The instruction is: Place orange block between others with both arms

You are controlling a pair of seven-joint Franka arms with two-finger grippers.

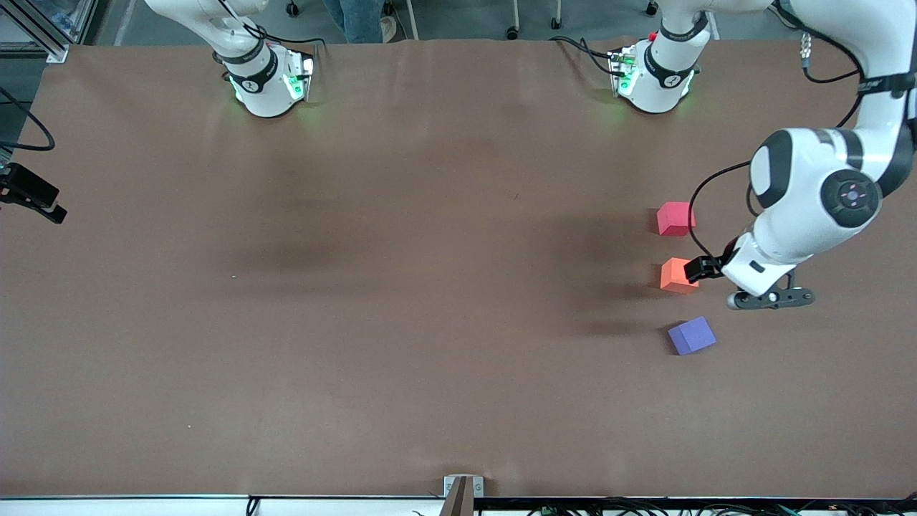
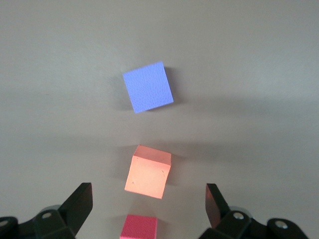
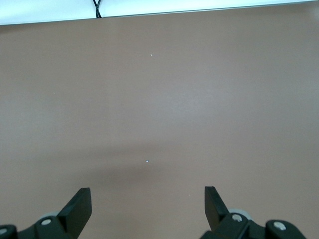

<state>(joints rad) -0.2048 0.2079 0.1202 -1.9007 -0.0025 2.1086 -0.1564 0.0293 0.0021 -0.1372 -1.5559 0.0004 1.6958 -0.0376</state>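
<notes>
Three cubes stand in a row near the left arm's end of the table. The orange block point(image 1: 675, 276) point(image 2: 148, 172) sits between the others: the pinkish-red cube point(image 1: 674, 218) point(image 2: 139, 227), farther from the front camera, and the purple-blue cube point(image 1: 692, 335) point(image 2: 148, 87), nearer to it. My left gripper point(image 1: 706, 269) point(image 2: 148, 192) hangs open high above the orange block, its jaws wide apart and touching nothing. My right gripper point(image 3: 147, 195) is open and empty over bare table; it shows at the left edge of the front view.
The brown table point(image 1: 401, 287) stretches wide toward the right arm's end. My black right gripper with a cable juts in at that end's edge. The table's front rim point(image 3: 199, 10) and a cable show in the right wrist view.
</notes>
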